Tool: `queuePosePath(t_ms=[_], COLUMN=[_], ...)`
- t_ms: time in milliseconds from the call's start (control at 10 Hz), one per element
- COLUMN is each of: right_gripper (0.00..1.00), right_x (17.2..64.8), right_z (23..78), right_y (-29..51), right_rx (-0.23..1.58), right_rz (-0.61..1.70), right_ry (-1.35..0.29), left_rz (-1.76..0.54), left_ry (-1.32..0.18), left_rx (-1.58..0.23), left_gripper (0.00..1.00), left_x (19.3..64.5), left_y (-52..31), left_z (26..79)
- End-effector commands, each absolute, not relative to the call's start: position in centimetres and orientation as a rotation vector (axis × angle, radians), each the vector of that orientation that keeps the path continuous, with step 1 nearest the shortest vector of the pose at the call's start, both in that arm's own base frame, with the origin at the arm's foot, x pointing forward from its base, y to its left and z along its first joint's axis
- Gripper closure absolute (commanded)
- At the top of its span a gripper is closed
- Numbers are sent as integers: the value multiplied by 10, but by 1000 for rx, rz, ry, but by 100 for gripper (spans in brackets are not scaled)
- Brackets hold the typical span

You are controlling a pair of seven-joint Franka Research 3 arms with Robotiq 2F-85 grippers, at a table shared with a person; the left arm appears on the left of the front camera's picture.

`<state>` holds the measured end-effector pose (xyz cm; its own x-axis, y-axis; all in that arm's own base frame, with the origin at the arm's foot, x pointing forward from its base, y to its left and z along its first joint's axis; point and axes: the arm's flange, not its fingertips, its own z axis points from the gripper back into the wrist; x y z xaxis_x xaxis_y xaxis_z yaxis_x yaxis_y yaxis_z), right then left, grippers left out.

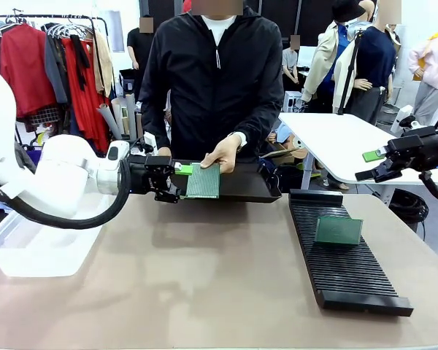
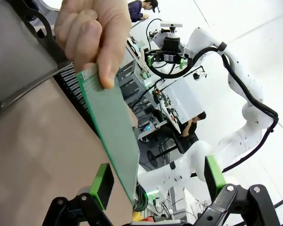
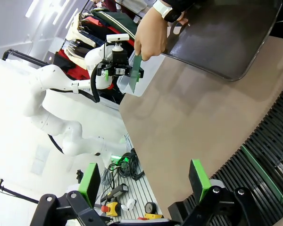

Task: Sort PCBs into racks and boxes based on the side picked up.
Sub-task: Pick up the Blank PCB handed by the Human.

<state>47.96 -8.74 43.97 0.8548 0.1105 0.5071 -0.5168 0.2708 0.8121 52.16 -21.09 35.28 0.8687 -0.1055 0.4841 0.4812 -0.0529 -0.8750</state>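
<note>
Black slotted rack [image 1: 347,251] nearest, right front of desk [image 1: 204,284], one PCB [image 1: 339,230] standing in it. Left gripper [image 1: 177,182], fingers open, brackets the left edge of a PCB [image 1: 203,181] held upright by the person's hand [image 1: 223,154] at the far edge. Judged light, stiff, thin; pinch flat faces near the free edge. Right gripper [image 1: 372,165] open, idle, empty.

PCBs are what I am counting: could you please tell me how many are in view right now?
2. One PCB is held upright by the person's hand, between the open fingers of the left hand. The other PCB stands in the black rack.
</note>
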Motion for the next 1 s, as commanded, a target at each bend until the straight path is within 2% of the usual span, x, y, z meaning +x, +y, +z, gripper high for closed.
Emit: queuePosePath(t_ms=[0, 300, 500, 600, 900], right_gripper=[0, 0, 0, 0, 0], right_x=[479, 479, 479, 479, 479], right_z=[442, 442, 442, 442, 442], right_y=[-87, -87, -87, -87, -87], right_rx=[1238, 1238, 1238, 1238, 1238], right_rz=[440, 440, 440, 440, 440], right_ry=[-385, -385, -385, -385, -385], left_rz=[-468, -453, -456, -455, -449], left_ry=[-322, -343, -331, -324, -300], left_rx=[-1598, -1602, -1598, -1592, -1588], left_gripper=[0, 0, 9, 20, 63], left_x=[533, 547, 548, 547, 543], left_y=[-220, -232, -234, -234, -232], left_z=[356, 355, 353, 351, 347])
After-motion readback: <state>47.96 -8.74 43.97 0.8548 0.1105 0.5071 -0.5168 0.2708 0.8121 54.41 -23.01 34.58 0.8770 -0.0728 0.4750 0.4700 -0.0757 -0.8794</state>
